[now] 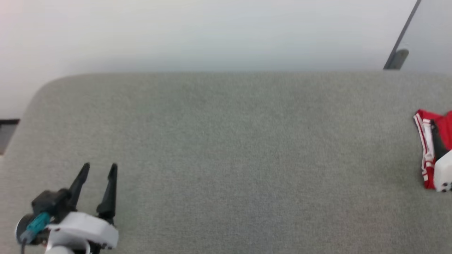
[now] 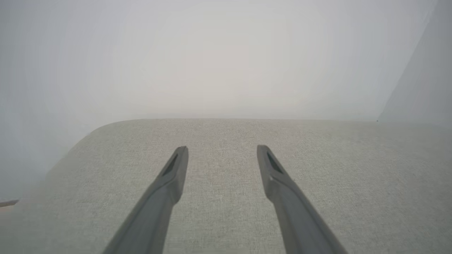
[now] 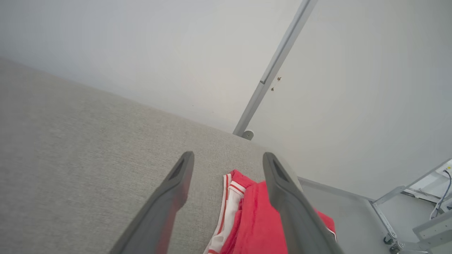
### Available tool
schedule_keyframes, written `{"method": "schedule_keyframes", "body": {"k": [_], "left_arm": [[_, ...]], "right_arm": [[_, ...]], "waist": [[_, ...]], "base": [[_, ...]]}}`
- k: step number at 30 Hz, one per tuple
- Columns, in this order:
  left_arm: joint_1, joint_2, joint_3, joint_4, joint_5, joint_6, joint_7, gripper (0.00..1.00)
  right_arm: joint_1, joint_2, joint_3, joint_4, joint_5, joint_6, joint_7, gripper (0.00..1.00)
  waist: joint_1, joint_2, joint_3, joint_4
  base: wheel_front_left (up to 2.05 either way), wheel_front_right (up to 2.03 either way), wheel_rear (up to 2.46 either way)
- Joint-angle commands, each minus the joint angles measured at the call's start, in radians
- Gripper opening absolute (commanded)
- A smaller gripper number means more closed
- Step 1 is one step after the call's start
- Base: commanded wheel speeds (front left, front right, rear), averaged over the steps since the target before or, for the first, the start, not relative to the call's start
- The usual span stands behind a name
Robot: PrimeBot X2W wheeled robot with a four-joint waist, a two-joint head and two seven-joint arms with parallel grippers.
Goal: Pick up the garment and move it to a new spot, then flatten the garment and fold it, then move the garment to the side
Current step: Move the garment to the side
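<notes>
Since the red jersey garment with white, red-striped trim (image 3: 257,218) lies bunched into a compact bundle right below the right gripper (image 3: 229,155), beside that gripper's right-hand finger and partly under it, the arm looks placed to work directly on the cloth. Its two dark fingers are spread wide and have hold of nothing; their tips are well above the fabric. The bundle sits close to the edge of the broad grey woven-fabric surface (image 1: 226,141), with bare surface stretching away on the gripper's other side. That layout fits two stages equally well: a garment heaped at the edge and about to be gripped, or one already folded small and set off to the side with the fingers just let go. The left gripper (image 1: 100,165) hangs well apart from the garment over bare grey fabric, its fingers likewise parted and empty, and it is on the move.
</notes>
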Motion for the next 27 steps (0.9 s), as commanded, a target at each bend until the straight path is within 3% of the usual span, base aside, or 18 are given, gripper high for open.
{"method": "schedule_keyframes", "body": {"k": [1, 9, 27], "left_arm": [[0.018, 0.002, 0.007, -0.007, -0.006, 0.004, 0.000, 1.00], [0.117, 0.007, 0.069, -0.052, -0.021, 0.021, 0.000, 1.00], [0.218, -0.031, 0.177, -0.038, 0.031, -0.041, 0.000, 1.00]], "right_arm": [[0.022, 0.004, -0.001, -0.016, 0.010, -0.002, -0.006, 1.00], [0.196, 0.055, -0.044, -0.231, 0.037, -0.002, -0.008, 1.00], [0.529, 0.204, -0.156, -0.606, -0.003, -0.002, -0.008, 1.00]], "waist": [[0.0000, 0.0000, -0.065, 0.030], [0.0000, 0.0000, -0.093, 0.037], [0.0000, 0.0000, -0.119, 0.017]], "base": [[0.00, 0.00, 0.00], [0.00, 0.00, 0.00], [0.00, 0.00, 0.00]]}}
